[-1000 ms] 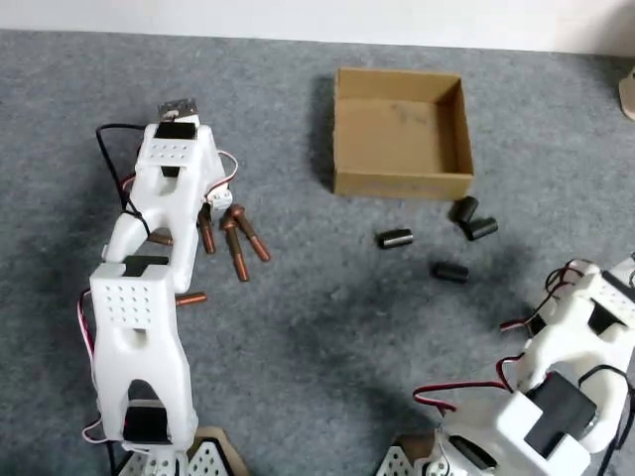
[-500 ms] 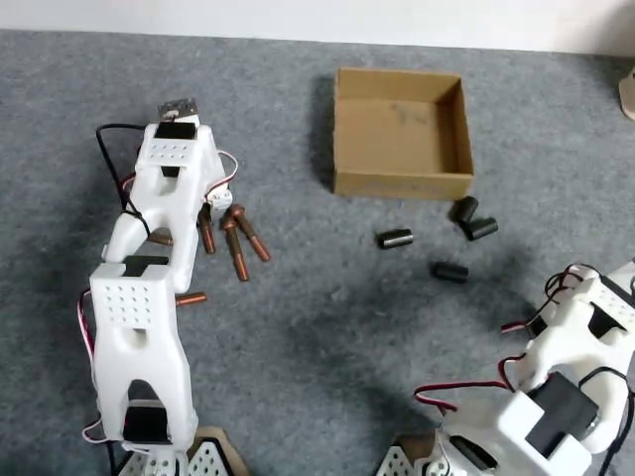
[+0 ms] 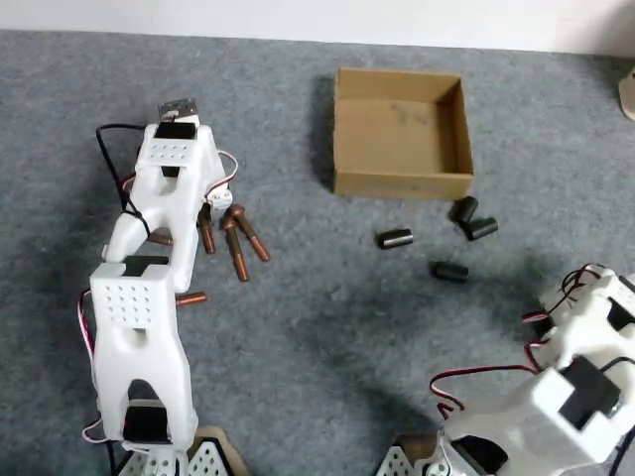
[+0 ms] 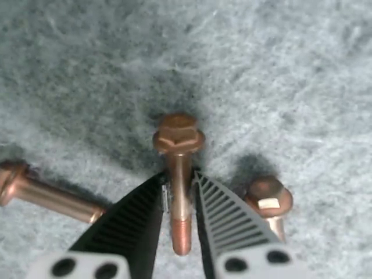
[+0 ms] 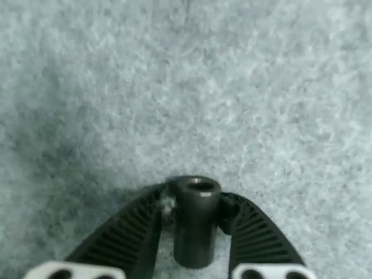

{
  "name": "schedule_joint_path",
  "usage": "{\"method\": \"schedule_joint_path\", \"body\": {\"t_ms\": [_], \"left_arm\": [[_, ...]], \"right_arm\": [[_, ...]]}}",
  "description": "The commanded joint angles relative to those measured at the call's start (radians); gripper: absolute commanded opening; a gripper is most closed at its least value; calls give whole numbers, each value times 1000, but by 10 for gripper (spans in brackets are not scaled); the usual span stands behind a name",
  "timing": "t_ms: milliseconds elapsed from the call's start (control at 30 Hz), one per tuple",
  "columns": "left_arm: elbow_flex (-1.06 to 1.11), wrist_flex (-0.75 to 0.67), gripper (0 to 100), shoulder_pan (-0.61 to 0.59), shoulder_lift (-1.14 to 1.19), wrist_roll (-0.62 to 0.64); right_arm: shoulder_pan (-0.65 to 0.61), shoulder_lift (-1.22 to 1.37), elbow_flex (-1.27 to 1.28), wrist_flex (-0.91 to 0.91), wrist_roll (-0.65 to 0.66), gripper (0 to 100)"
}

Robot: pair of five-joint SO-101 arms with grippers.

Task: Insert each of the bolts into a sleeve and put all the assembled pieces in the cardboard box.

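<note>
Each part is gripped along its axis, we judge, ready for mating. The left fingers (image 4: 136, 218) pinch a copper hex bolt (image 4: 178, 139) by its shank at the desk's (image 3: 327, 327) left. The right fingers (image 5: 133, 229) clamp a black sleeve (image 5: 196, 224), bore outward, near right; the cardboard box (image 3: 402, 184) stands far centre

Right arm (image 3: 580, 382) lowered, drawing back from loose sleeves (image 3: 449, 271).
</note>
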Motion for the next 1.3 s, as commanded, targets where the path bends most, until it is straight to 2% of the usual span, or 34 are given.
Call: {"method": "schedule_joint_path", "body": {"t_ms": [0, 200, 333, 667, 867, 1100, 1267], "left_arm": [[-2, 12, 5, 28, 13, 3], [-2, 14, 5, 44, 12, 6], [-4, 14, 5, 48, 12, 9], [-4, 14, 5, 48, 13, 9], [-4, 14, 5, 48, 13, 9], [-10, 64, 5, 76, 10, 9], [-10, 71, 5, 81, 12, 9]], "right_arm": [[18, 203, -99, -19, -6, 0], [-21, 202, -202, 30, 5, 4], [-81, 137, -246, 182, 115, 4], [-205, -127, -283, 478, 121, 4], [-252, -254, -280, 585, 123, 4], [-302, -440, -160, 581, 209, 4], [-360, -717, 110, 367, 213, 4]]}}
